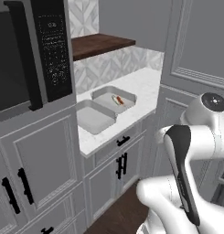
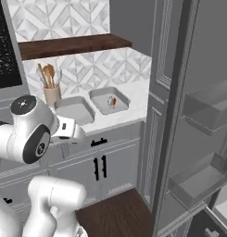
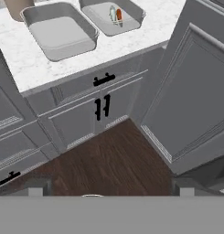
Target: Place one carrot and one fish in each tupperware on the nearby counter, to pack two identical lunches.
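Dark wooden floorboards lie closest to your hand camera, and the gripper's fingertips can be made out there against the lower edge; the jaws are spread fully wide with nothing between them. Up and well away from the hand, the counter carries two grey tupperware trays side by side. Your far tupperware holds one carrot and one fish lying close together, while the near tupperware beside it has a bare floor. You can pick out the same pair from the left base view, where the carrot shows as an orange sliver in the farther tray, and the other tray sits just in front of it. White marbled stone tops grey panelled cabinets with black handles, under a patterned tile backsplash and a dark brown shelf. Your right base view adds a tan utensil holder with wooden tools, standing next to the near tray, plus an open fridge with clear door bins on the right. Your left base view instead gives you a black microwave set over the cabinets at left.
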Available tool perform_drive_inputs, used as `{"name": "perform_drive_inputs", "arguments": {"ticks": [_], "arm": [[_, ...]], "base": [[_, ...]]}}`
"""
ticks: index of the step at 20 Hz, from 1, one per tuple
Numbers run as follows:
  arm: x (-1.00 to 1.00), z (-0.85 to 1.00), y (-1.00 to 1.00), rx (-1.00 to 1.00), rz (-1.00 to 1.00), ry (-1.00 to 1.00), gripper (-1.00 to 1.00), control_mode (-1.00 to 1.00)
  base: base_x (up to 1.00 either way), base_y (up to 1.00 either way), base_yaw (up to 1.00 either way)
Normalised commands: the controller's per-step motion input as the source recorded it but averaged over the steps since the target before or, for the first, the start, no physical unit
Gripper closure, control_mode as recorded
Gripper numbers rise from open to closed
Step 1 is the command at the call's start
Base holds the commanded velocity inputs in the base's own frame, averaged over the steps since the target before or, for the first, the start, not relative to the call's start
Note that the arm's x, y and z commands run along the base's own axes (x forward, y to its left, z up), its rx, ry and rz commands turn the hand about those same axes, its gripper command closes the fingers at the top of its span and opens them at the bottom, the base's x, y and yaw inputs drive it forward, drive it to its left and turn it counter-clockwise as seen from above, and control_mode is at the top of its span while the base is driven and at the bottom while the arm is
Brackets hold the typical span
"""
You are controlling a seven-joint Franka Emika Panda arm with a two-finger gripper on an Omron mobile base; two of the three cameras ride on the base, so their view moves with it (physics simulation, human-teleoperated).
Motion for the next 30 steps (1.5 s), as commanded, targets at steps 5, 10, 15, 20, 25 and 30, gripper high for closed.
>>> {"name": "perform_drive_inputs", "arguments": {"ticks": [5, 10, 15, 20, 25, 30], "arm": [[0.0, 0.0, 0.0, 0.0, 0.0, 0.0, -1.0, 1.0], [0.0, 0.0, 0.0, 0.0, 0.0, 0.0, -1.0, 1.0], [0.0, 0.0, 0.0, 0.0, 0.0, 0.0, -1.0, 1.0], [0.0, 0.0, 0.0, 0.0, 0.0, 0.0, -1.0, 1.0], [0.0, 0.0, 0.0, 0.0, 0.0, 0.0, -1.0, 1.0], [0.0, 0.0, 0.0, 0.0, 0.0, 0.0, -1.0, 1.0]], "base": [[-1.0, -0.1, -0.02], [-0.73, -0.58, -0.35], [-0.05, -0.45, -0.52], [0.0, -0.36, -0.57], [0.02, -0.37, -0.57], [0.02, -0.37, -0.51]]}}
